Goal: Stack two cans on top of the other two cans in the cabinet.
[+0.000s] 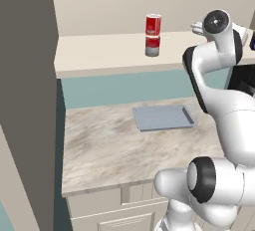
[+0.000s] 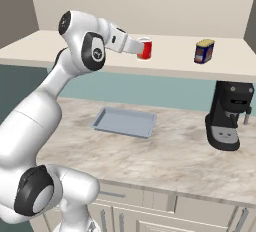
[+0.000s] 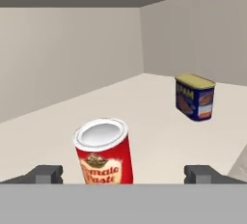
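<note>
- The red tomato-paste can with the silver lid (image 3: 103,153) is standing upright on the shelf of the wide pale beige open cabinet (image 2: 165,63), towards the middle of it. In the hand view it sits right between the two dark fingertips.
- The gripper (image 3: 124,174) is spread as wide as it goes, one finger either side of that can. Nothing is clamped and I can't see either finger touching it.
- Further along the shelf, well apart, is a dark blue tin with a pale yellow lid and rounded corners (image 3: 195,97), also upright and on its own.
- At the other end there's a tall can, red on top and grey below (image 1: 153,35). To me it looks like one can already stacked on another, though I can't make out the seam.
- So my guess is the red can is about to go onto the blue tin.
- What could go wrong: a finger could nudge the can as it closes and tip it.
- The shelf has a roof close above, so lifting too high could knock the hand on it.
- Setting a round can on that rounded-corner lid off-centre could send both over.
- Down on the marble counter (image 1: 104,150) there's a flat grey tray (image 1: 163,117) and a black coffee machine (image 2: 229,115), both well clear of all this.
</note>
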